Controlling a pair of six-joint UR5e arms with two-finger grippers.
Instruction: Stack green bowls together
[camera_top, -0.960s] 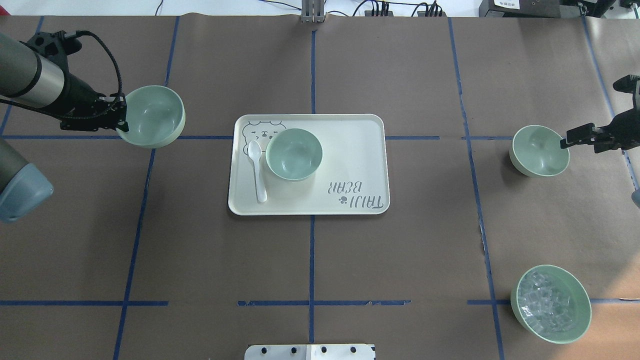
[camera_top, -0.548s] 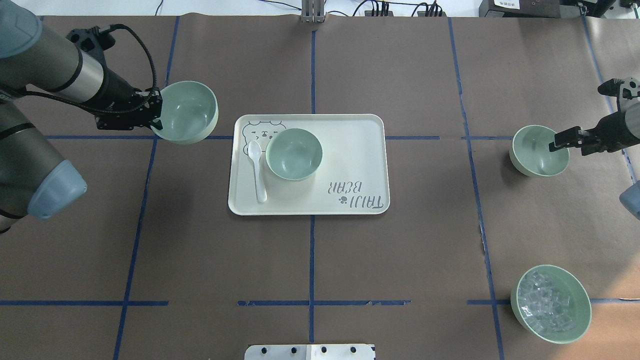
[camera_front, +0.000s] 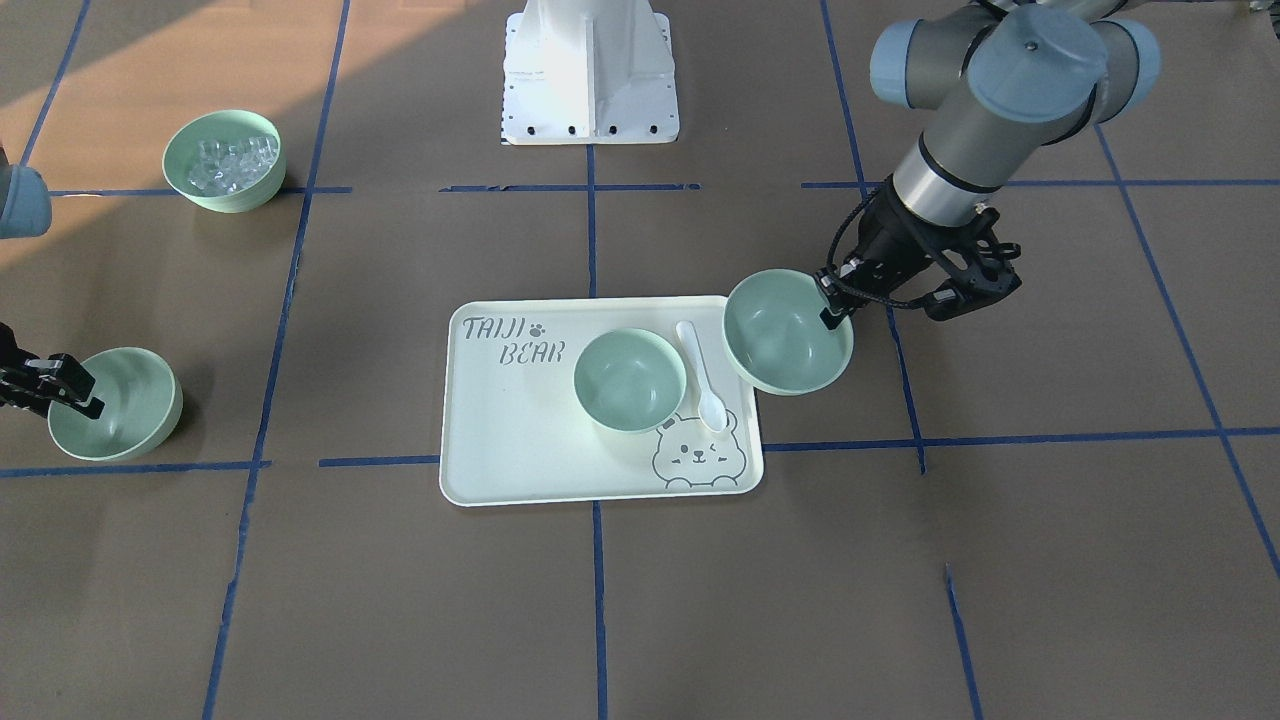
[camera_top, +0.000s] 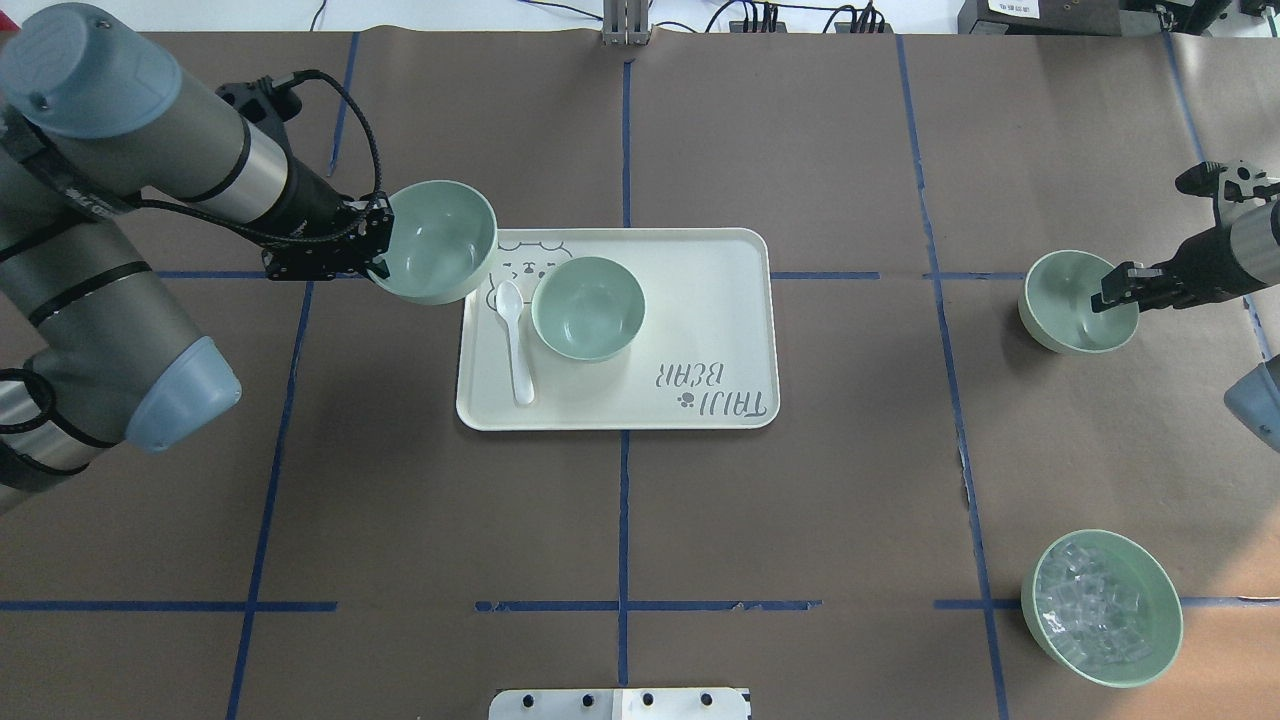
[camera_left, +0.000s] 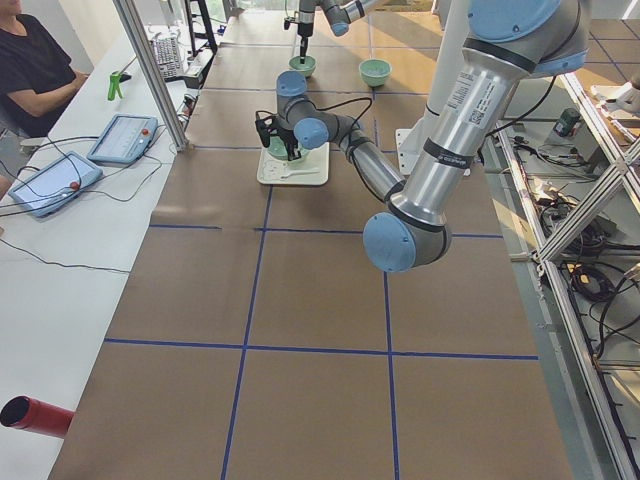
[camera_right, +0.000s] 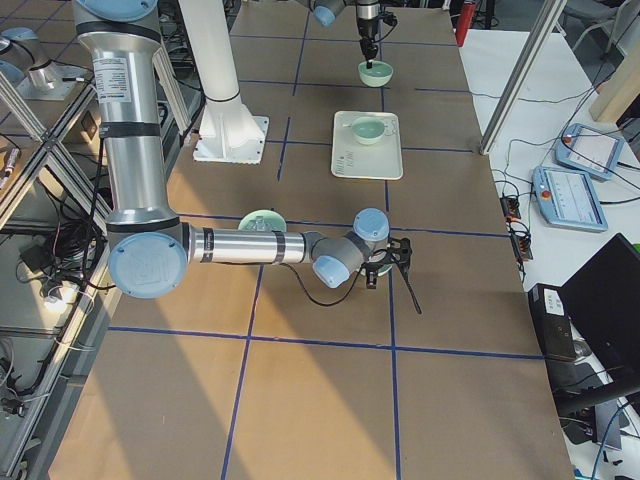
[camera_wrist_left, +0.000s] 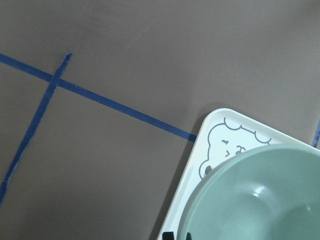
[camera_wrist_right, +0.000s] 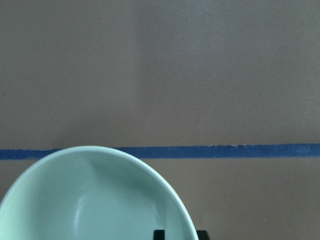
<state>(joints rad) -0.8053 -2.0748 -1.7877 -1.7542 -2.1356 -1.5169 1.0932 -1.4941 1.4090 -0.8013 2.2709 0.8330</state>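
Observation:
Four pale green bowls show. One bowl (camera_top: 587, 308) stands on the cream tray (camera_top: 700, 415) next to a white spoon (camera_top: 516, 340). My left gripper (camera_top: 378, 248) is shut on the rim of a second bowl (camera_top: 437, 240) and holds it in the air over the tray's far left corner; it also shows in the front view (camera_front: 787, 332). The third bowl (camera_top: 1078, 300) stands on the table at the right. My right gripper (camera_top: 1103, 297) is open, its fingers either side of that bowl's near rim (camera_wrist_right: 90, 200).
A green bowl of clear cubes (camera_top: 1100, 608) stands at the near right of the table. The robot base plate (camera_top: 620, 703) is at the near edge. Blue tape lines cross the brown paper cover.
My left gripper has carried its bowl rightward, from the table's left side to the tray's corner. My right gripper has moved a little further over the right bowl's rim.

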